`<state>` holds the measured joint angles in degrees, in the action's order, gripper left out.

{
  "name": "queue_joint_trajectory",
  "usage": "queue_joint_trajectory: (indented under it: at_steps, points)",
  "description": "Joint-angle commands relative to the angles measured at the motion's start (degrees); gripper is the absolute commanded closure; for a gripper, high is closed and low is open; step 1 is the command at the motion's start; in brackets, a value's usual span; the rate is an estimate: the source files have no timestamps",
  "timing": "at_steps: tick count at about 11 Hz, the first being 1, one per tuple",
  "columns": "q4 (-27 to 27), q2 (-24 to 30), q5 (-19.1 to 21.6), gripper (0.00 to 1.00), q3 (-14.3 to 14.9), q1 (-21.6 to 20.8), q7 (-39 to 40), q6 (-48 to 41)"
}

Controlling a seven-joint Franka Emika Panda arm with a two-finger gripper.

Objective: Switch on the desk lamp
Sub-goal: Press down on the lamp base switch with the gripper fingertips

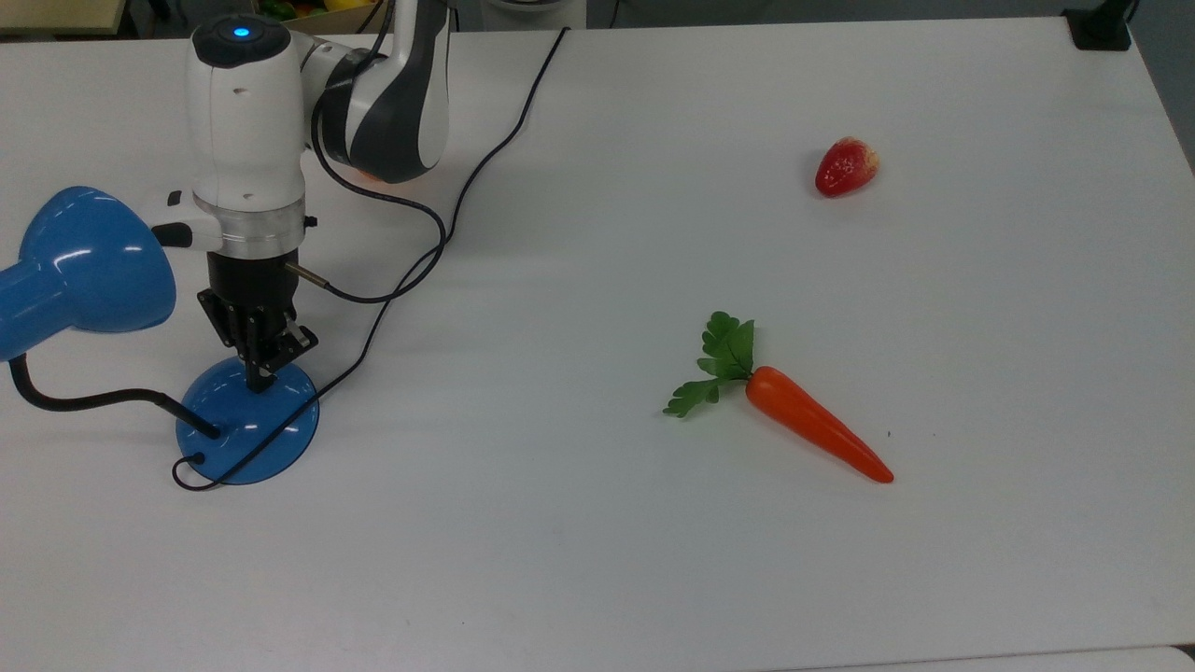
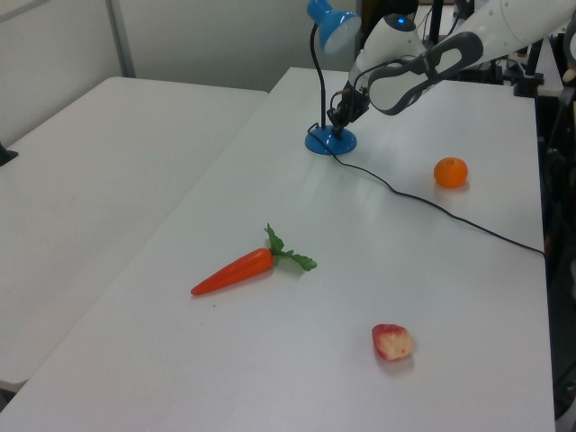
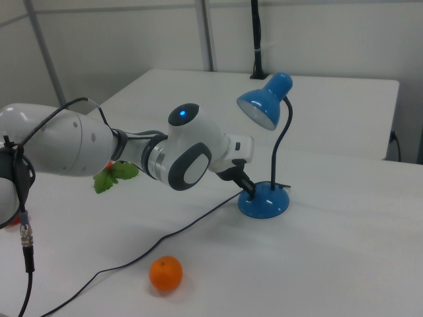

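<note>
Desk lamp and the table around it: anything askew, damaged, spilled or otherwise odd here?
Nothing stands out. The desk lamp stands upright on its base, with the gripper at the base. Its cord trails loosely across the table. The carrot, strawberry and orange lie apart, intact.

The top view looks steeply down on the table [image 1: 597, 560] from its long edge. The left view looks lengthwise from a far end, the lamp [image 2: 329, 139] distant. The right view sits low and close at the opposite end. All three share the lamp and arm [image 3: 192, 155].
</note>
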<state>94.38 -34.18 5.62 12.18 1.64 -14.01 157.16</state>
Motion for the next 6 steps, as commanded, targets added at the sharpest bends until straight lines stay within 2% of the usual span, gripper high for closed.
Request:
queue_joint_trajectory:
  at_steps: [1,6]
  points:
    - [-0.16,-1.76,-0.26,0.96,0.57,-0.85,-0.40,0.95]
    - [-0.51,-2.99,-0.17,0.96,0.57,-0.77,-0.49,1.13]
